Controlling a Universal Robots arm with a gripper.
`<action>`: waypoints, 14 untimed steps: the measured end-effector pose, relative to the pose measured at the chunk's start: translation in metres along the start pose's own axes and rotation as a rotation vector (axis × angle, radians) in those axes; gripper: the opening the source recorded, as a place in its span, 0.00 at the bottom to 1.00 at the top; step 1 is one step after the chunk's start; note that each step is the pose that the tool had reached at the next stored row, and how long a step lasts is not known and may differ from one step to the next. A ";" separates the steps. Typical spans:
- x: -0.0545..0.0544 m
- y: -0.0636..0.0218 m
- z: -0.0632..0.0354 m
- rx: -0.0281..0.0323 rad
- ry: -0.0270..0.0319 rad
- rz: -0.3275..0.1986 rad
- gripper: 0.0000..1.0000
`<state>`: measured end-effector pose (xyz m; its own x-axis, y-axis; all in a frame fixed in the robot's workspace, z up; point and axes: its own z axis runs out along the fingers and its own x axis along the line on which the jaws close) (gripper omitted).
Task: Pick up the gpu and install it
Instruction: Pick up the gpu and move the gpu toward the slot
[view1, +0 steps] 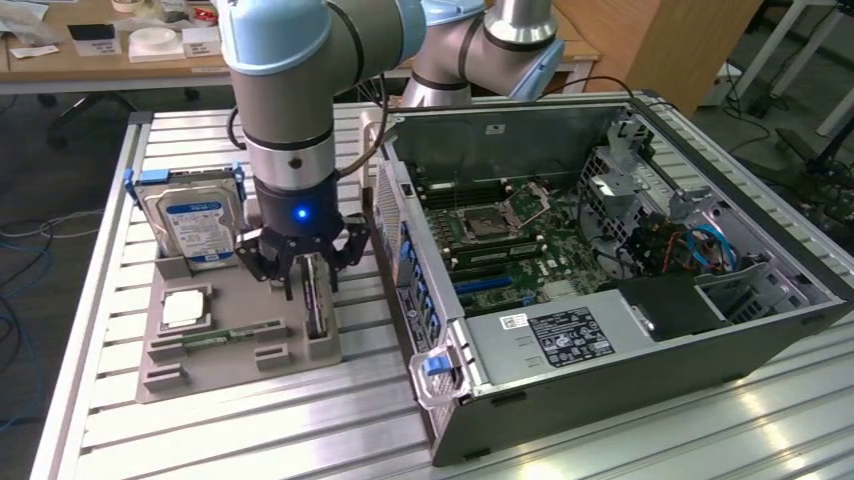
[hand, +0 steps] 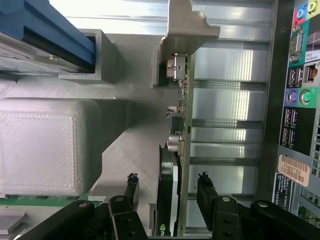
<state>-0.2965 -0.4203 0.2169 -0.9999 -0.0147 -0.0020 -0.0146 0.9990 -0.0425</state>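
The gpu (view1: 318, 312) is seen standing on edge in a slot of the tray (view1: 214, 375), at about nine o'clock from the open case (view1: 747, 330) in the exterior view. Its long axis is judged to run roughly from twelve to six o'clock there, parallel to the case's near wall.

The gripper (view1: 310, 285) is held directly over the card, pointing straight down. Its fingers (hand: 131, 187) are spread apart, one on each flat face, and no contact with the board can be made out. In the wrist view the gpu (hand: 183, 125) is seen edge-on between them, its metal bracket (hand: 187, 25) at the far end. Nothing is gripped. The card is judged not yet lifted, since it sits in its slot.
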 end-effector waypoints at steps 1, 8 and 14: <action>0.000 0.0000 0.0002 0.0001 0.0002 0.000 0.57; 0.001 0.0004 0.0075 -0.0002 0.0023 0.000 0.51; 0.001 0.0012 0.0088 -0.0001 0.0028 0.000 0.51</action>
<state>-0.2973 -0.4195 0.2080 -0.9999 -0.0147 0.0008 -0.0147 0.9990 -0.0424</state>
